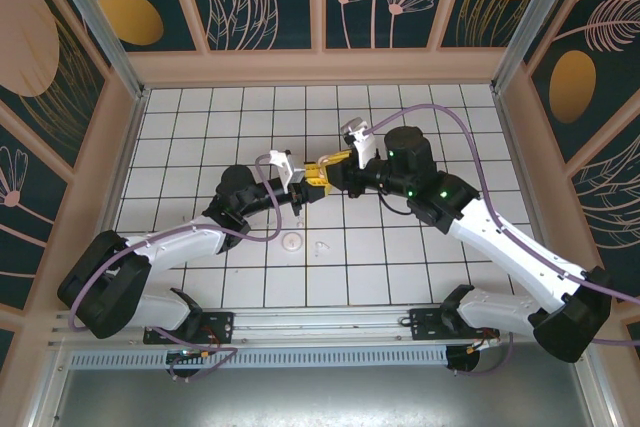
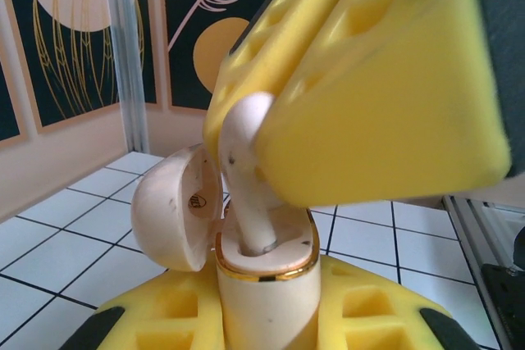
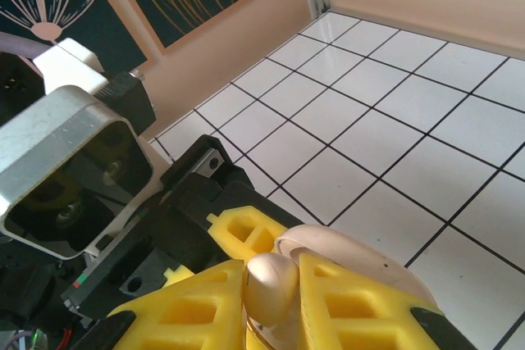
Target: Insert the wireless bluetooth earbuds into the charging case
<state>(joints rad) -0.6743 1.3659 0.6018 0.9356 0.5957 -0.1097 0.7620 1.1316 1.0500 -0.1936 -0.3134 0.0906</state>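
The right fingers (image 2: pixel 394 96) pinch an earbud (image 2: pixel 246 174), stem inside the charging case (image 2: pixel 267 293).

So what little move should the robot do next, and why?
Probably ease the right claw straight down a little. The earbud has its stem only partly in the slot of the open charging case, its head well above the gold rim, while the left claw grips the case. Letting go now might tip it out.

Bright, even light; close-ups go soft.
A pale sheen lies on the white tiles (image 3: pixel 385 133); in the left wrist view the nearest yellow fingers (image 2: pixel 394 96) blur, perhaps from sheer closeness; shadows are faint.
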